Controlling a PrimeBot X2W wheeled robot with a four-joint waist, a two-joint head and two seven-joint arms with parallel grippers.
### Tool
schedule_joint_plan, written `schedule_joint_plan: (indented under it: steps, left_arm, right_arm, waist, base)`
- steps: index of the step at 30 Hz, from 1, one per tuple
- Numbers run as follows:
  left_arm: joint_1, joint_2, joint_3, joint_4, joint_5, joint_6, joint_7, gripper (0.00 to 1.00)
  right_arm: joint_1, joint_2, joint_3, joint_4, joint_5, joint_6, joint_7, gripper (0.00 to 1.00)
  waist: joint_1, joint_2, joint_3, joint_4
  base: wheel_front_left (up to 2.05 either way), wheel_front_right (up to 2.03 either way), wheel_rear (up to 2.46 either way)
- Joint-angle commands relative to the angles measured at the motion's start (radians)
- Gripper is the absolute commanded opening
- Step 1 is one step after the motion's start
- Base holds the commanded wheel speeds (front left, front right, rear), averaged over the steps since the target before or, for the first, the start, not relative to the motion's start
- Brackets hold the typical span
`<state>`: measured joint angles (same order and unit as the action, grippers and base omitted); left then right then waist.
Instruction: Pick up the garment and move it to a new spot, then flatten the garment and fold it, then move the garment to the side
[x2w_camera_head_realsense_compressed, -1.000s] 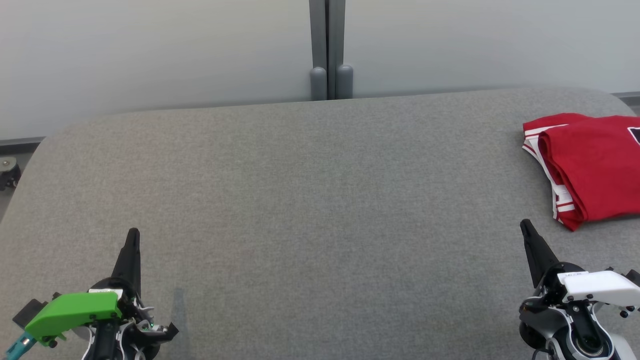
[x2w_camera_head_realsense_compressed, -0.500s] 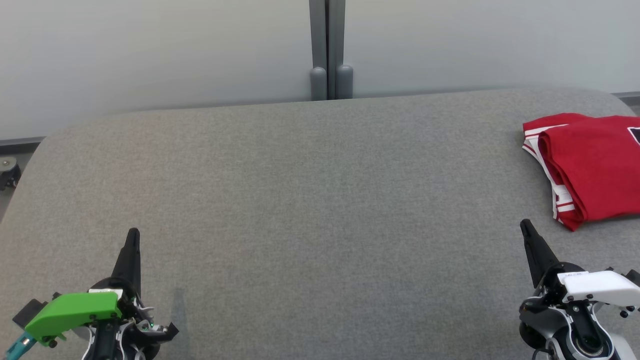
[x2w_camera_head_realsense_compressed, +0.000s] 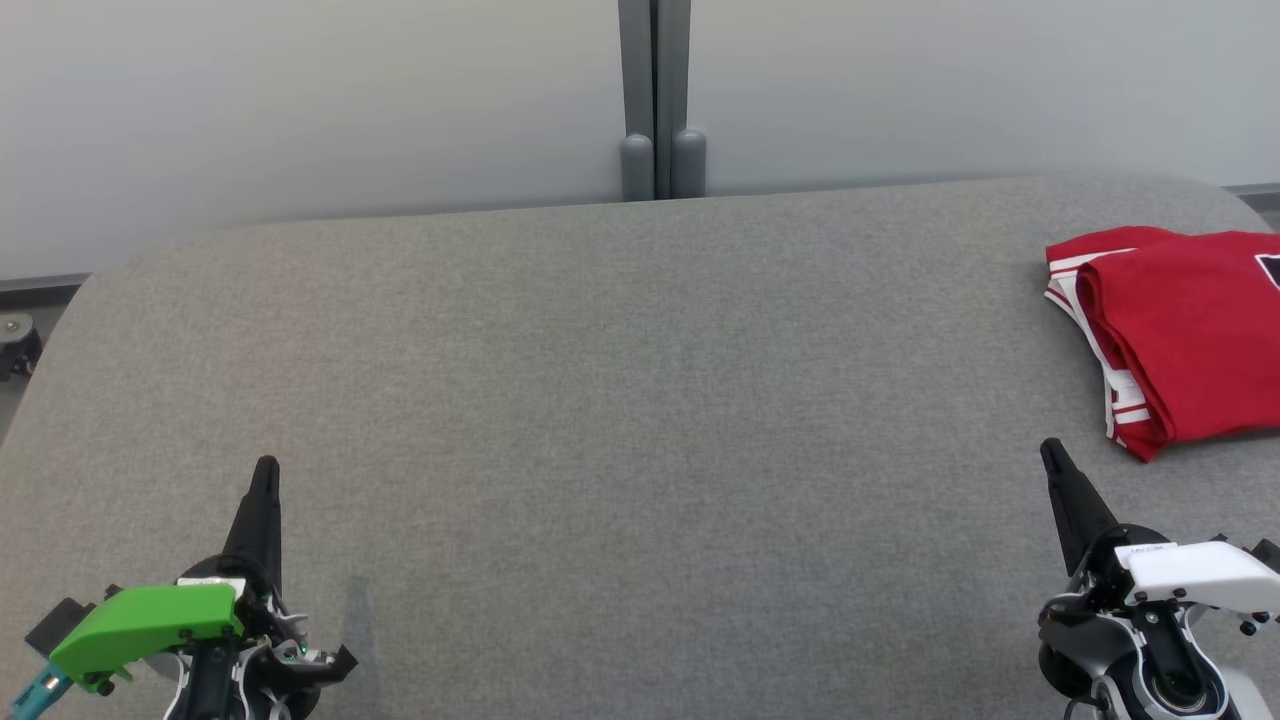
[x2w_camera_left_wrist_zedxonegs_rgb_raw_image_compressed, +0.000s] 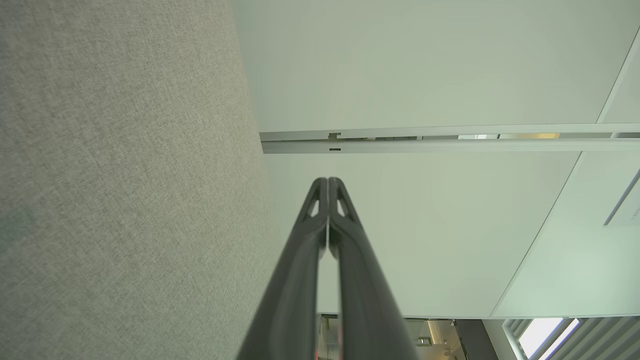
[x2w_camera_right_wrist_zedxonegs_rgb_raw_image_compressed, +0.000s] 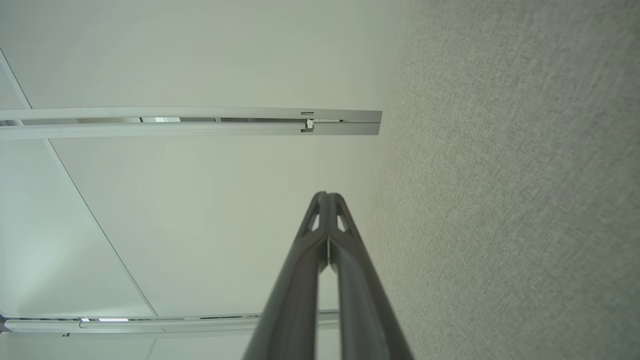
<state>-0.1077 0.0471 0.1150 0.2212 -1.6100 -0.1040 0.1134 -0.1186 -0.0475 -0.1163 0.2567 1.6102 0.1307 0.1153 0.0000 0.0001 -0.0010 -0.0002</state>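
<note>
The garment (x2w_camera_head_realsense_compressed: 1180, 335) is red with white-striped trim, folded into a compact stack at the far right of the grey table (x2w_camera_head_realsense_compressed: 620, 400), partly cut off by the head view's right edge. My left gripper (x2w_camera_head_realsense_compressed: 266, 468) rests at the lower left, shut and empty, far from the garment. At the lower right my right gripper (x2w_camera_head_realsense_compressed: 1048, 447) is shut and empty, a short way in front of and left of the garment's near corner. In the left wrist view the fingertips (x2w_camera_left_wrist_zedxonegs_rgb_raw_image_compressed: 327, 181) meet; in the right wrist view my right gripper (x2w_camera_right_wrist_zedxonegs_rgb_raw_image_compressed: 326, 195) is likewise closed tip to tip.
A pale partition wall (x2w_camera_head_realsense_compressed: 300, 100) with a grey vertical post (x2w_camera_head_realsense_compressed: 655, 100) stands behind the table's far edge. A caster wheel (x2w_camera_head_realsense_compressed: 15, 345) sits on the floor past the table's left corner. The grey fabric surface (x2w_camera_left_wrist_zedxonegs_rgb_raw_image_compressed: 125, 175) stretches wide between my two grippers.
</note>
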Motion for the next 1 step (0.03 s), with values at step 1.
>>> schedule_joint_plan:
  steps: [1]
  left_arm:
    - [-0.010, 0.006, 0.003, -0.003, -0.004, 0.002, 0.005, 0.00]
  right_arm:
    - [-0.006, -0.005, -0.002, -0.004, 0.002, 0.000, 0.004, 0.00]
  waist:
    - [0.0000, -0.0001, 0.000, 0.000]
  base:
    - [0.00, 0.00, 0.00]
